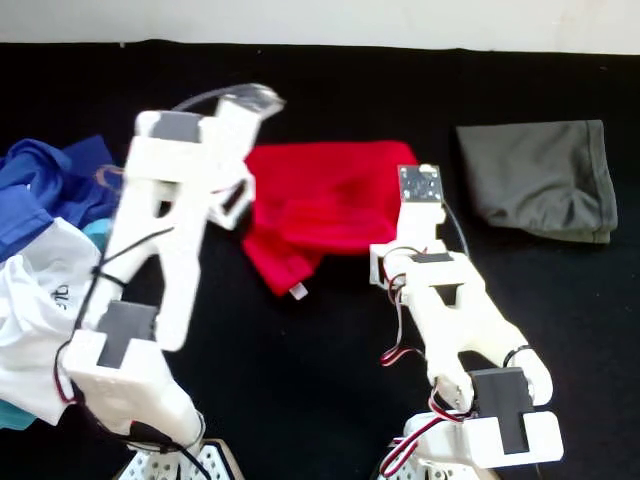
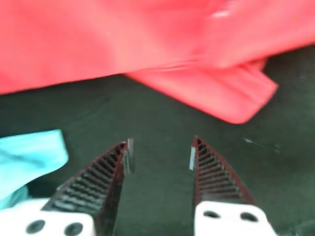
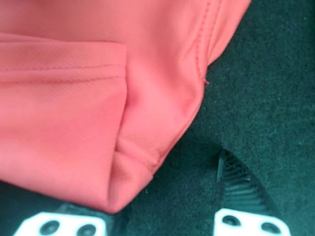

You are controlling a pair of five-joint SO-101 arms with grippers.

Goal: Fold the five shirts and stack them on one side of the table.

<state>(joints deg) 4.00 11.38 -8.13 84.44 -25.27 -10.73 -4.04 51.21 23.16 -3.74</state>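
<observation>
- Black table (image 1: 330,90) holds the red shirt (image 1: 330,195) centrally, half-folded; its layers may slide apart.
- Left gripper (image 2: 160,152) hangs spread and empty, and might grab the table covering instead.
- Right gripper (image 3: 170,167) gapes astride the shirt's corner; closing may pinch only 1 layer.

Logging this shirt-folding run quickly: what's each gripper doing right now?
Left gripper: open, holding nothing.
Right gripper: open, crumpled red fabric shirt draped over one finger.

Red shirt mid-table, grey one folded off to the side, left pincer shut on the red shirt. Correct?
Not quite: the left pincer is open and holds nothing, short of the red shirt, per the left wrist view. The rest holds.
</observation>
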